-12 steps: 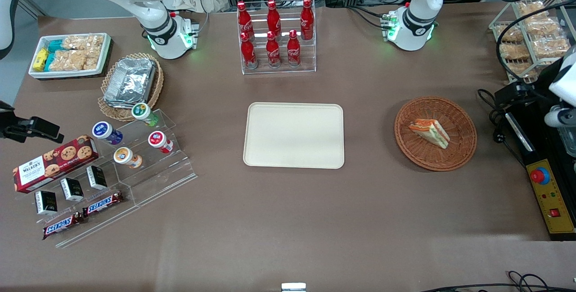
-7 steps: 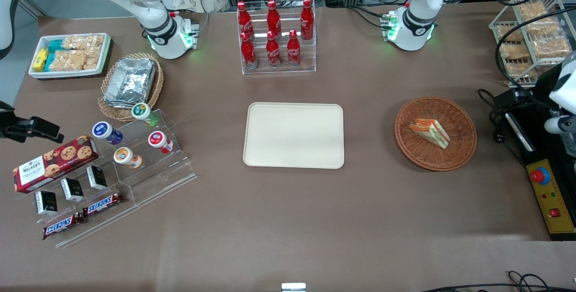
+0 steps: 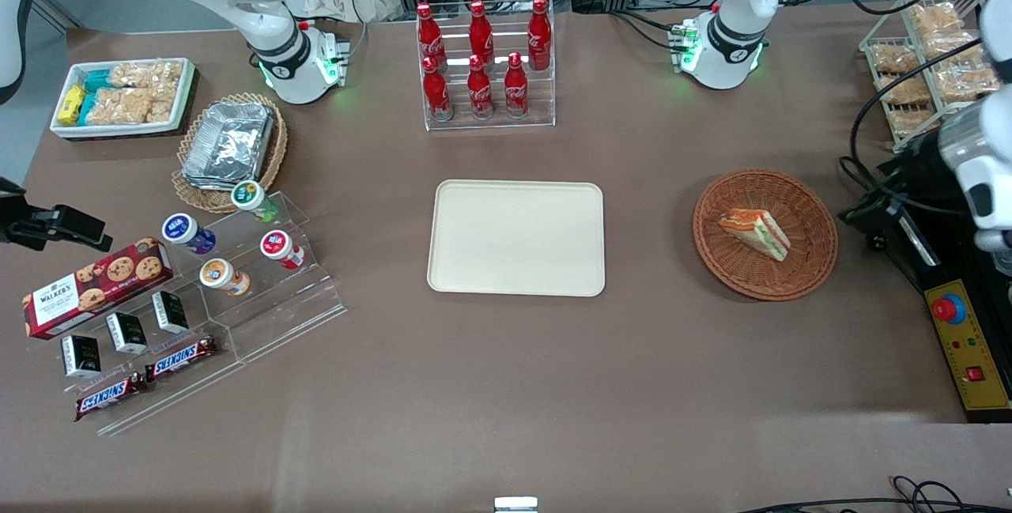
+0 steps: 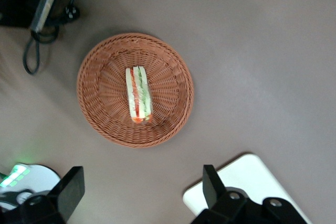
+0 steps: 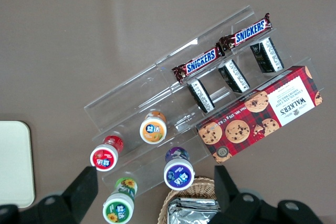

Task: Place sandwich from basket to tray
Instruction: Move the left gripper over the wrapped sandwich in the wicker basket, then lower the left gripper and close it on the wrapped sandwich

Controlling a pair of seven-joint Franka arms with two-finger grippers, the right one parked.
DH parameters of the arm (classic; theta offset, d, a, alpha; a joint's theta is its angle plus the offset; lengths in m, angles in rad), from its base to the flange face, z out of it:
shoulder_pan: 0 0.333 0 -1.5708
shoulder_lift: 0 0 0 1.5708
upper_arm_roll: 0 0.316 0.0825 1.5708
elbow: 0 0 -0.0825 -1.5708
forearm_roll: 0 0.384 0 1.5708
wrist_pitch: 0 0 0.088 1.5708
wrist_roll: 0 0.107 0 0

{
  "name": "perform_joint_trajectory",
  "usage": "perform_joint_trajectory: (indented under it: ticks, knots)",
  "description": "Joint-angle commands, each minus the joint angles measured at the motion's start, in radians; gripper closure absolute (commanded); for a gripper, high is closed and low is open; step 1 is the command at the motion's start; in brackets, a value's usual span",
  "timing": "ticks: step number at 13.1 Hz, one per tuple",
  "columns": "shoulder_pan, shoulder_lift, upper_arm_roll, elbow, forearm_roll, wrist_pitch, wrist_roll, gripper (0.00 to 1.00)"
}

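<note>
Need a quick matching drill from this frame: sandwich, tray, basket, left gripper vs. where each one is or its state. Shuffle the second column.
Things:
1. sandwich
2. tray
3. basket
4. left gripper

Places or states:
A. on the table toward the working arm's end, holding the sandwich
B. open, high above the basket, holding nothing
C. flat on the table, nearer the front camera than the cola bottles, nothing on it
D. lying in the reddish-brown wicker, filling layers showing

Pairs: 1-D, 2-C, 3-A, 4-B
</note>
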State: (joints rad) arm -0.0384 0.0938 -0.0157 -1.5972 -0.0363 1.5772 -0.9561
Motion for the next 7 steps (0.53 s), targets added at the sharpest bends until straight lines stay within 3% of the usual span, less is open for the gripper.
perform_joint_trajectory:
  ticks: [1,4,7]
  knots:
    - [0.000,-0.159,-0.009,-0.321,0.009,0.206,-0.192,0.00]
    - [0.000,-0.220,-0.024,-0.568,0.012,0.429,-0.318,0.00]
    - [0.000,-0.204,-0.027,-0.651,0.019,0.558,-0.360,0.00]
